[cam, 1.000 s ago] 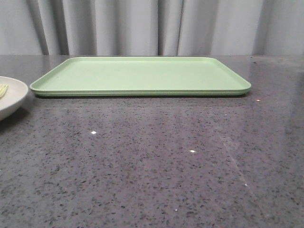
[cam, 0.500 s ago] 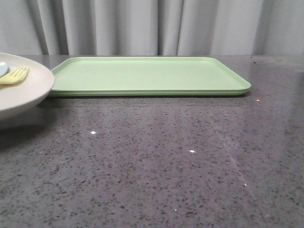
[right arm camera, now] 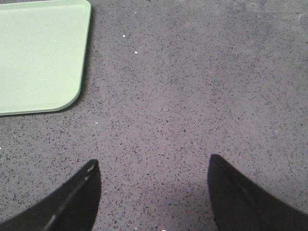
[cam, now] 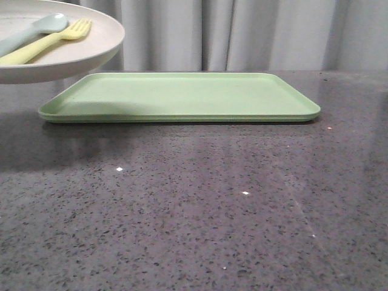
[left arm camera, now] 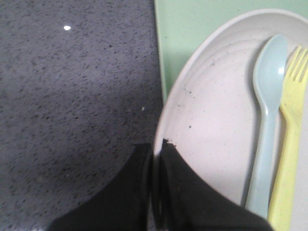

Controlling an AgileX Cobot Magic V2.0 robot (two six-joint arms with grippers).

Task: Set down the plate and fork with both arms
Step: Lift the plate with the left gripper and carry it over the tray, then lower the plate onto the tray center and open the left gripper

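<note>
- Right now I see my left fingers [left arm camera: 155,178] clenched on the rim of the plate [left arm camera: 216,120], one black finger on the outer side of the rim and one on the inner side, at the lower middle of the left wrist frame.
- On the front view the plate [cam: 73,54] sits in the upper left corner, lifted clear of the tabletop [cam: 200,206], its edge overhanging the left end of the tray [cam: 182,96] and throwing a shadow across it.
- Inside the plate the fork [left arm camera: 288,130] lies alongside the spoon [left arm camera: 267,120], the two just beside each other, tines and bowl pointing the same way.
- Plate: matte cream-white, round and shallow, raised rim, a few dark specks. Fork: chunky yellow plastic, short tines. Spoon: pale blue-green, smooth.
- Tray: flat, light green, rectangular with rounded corners and a low lip.
- Tabletop: dark grey speckled stone, glossy.
- My right fingers [right arm camera: 153,192] are spread wide and hold nothing, above bare tabletop near a tray corner [right arm camera: 43,57].
</note>
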